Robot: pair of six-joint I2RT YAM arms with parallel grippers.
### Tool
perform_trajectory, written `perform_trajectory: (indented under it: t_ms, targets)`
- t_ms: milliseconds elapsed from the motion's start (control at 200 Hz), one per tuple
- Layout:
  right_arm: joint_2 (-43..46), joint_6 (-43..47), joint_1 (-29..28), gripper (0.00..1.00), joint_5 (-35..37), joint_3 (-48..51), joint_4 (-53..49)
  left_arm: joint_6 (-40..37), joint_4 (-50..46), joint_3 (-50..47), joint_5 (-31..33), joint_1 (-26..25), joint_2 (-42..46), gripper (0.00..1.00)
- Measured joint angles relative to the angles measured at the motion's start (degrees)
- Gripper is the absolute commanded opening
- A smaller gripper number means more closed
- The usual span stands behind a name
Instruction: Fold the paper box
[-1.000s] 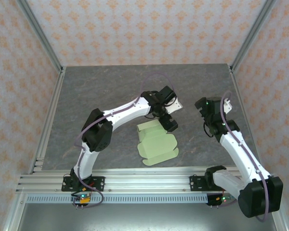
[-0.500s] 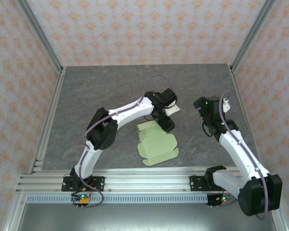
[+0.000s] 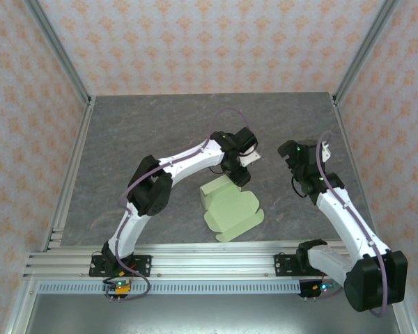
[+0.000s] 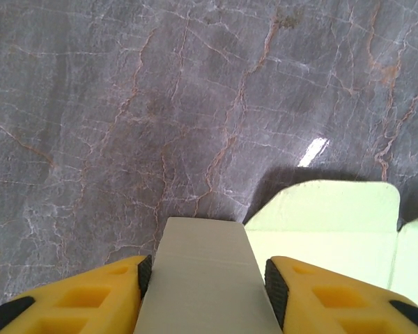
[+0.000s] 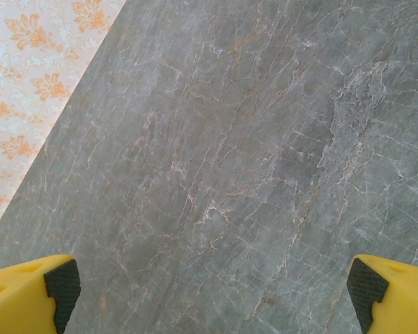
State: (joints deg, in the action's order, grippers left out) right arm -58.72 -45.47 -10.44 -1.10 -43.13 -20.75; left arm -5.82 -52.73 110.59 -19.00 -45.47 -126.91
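Paper box (image 3: 230, 209) — grey marble-look table (image 3: 139, 139)
L gripper (image 4: 205, 278) pinching its upright flap; R gripper (image 5: 212, 284) wide open — over table.

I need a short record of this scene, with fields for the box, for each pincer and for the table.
object: paper box, pale green, lying on the table, not folded shut
left arm: left pincer closed on a flap at the far end of the box
right arm: right pincer open wide, above bare table, to the right of the box and apart from it
surface: table, grey with a marble pattern
task state: folding not finished
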Motion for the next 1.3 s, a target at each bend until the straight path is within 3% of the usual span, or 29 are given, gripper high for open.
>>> perform_trajectory:
  t_ms: [225,320,501,611,756,906,1076,1206,1301]
  targets:
    - [-2.6,-0.9,0.0,0.99,-3.3,-0.1,1.2,2.9,-0.5,-0.2,0.0,4.8,2.3,0.42]
    - [-5.2,-1.4,0.0,0.99,-6.8,-2.4,0.9,6.3,0.7,-0.7,0.2,8.7,6.2,0.33]
    - [-11.0,-5.1,-0.5,0.97,-16.4,-9.2,1.3,17.0,8.9,-3.0,1.4,16.2,14.7,0.32]
    - [-12.5,-11.9,-2.1,0.96,-21.4,-9.9,0.8,23.8,16.7,-6.9,3.7,18.6,18.0,0.32]
    - [-12.5,-27.3,-7.4,0.89,-26.1,-9.6,0.3,30.8,28.3,-13.5,6.3,18.8,20.3,0.32]
    - [-12.2,-39.1,-16.7,0.79,-25.9,-9.4,3.1,37.4,39.7,-20.0,8.0,18.5,20.5,0.31]
    - [-12.8,-46.0,-19.2,0.56,-24.2,-9.5,7.9,43.9,49.2,-27.8,10.3,18.1,21.4,0.3]
    - [-16.2,-48.5,-19.8,0.55,-22.9,-9.8,9.8,47.5,53.5,-31.3,11.1,17.7,22.8,0.29]
    - [-19.5,-49.1,-20.2,0.61,-22.8,-10.4,10.0,48.9,56.8,-33.1,11.5,16.9,23.9,0.29]
